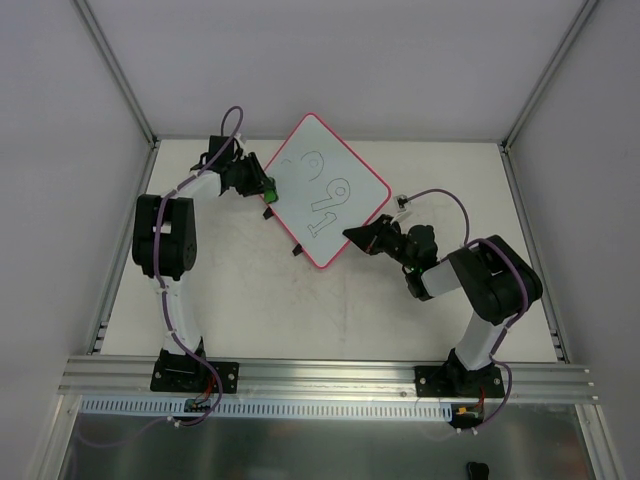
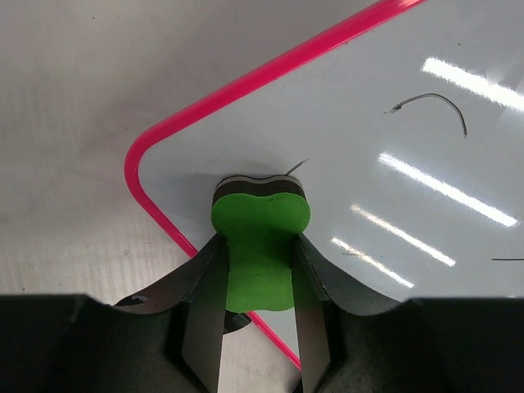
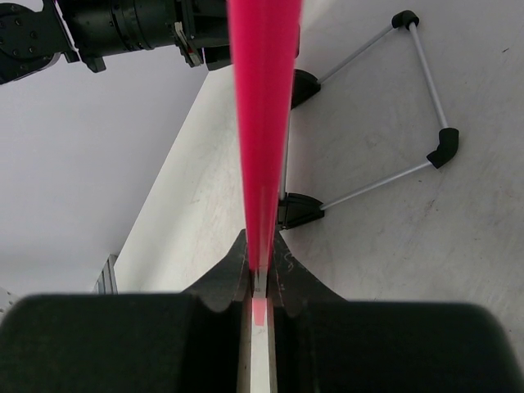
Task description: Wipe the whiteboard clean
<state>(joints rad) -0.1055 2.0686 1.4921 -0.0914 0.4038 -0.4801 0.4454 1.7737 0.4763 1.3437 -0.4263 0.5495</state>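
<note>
The whiteboard (image 1: 328, 190) is a white board with a pink rim, tilted like a diamond at the back middle of the table, with black digits on it. My left gripper (image 1: 262, 188) is shut on a green eraser (image 2: 259, 237) and presses it on the board (image 2: 393, 147) near its left corner. My right gripper (image 1: 352, 234) is shut on the board's lower right edge; in the right wrist view the pink rim (image 3: 264, 123) runs edge-on between the jaws. Two black clips (image 3: 296, 210) with a wire stand (image 3: 426, 98) show behind the board.
The pale table (image 1: 330, 310) is walled on three sides by white panels. A metal rail (image 1: 330, 378) runs along the near edge where both arm bases are bolted. Purple cables trail from both arms.
</note>
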